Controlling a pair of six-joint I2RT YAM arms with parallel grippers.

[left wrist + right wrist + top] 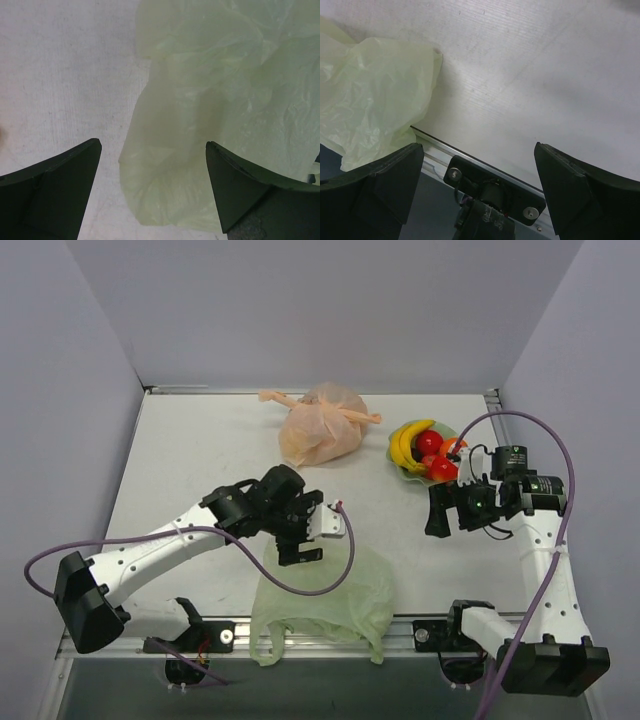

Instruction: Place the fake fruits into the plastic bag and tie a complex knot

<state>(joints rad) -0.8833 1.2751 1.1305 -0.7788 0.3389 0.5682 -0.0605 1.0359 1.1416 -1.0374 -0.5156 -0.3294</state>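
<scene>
hovering jaws-spread over the crinkly pale green plastic bag (215, 90), the left gripper (152, 144) likely needs to pinch an edge open.

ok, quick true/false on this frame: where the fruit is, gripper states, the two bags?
1. The fake fruits are inside the plastic bag. False: they sit in the dish.
2. The left gripper and right gripper are both open. True.
3. The left gripper hangs over the plastic bag. True.
4. The peach bag lies at the near edge. False: it lies far back; the plastic bag is at the near edge.
</scene>
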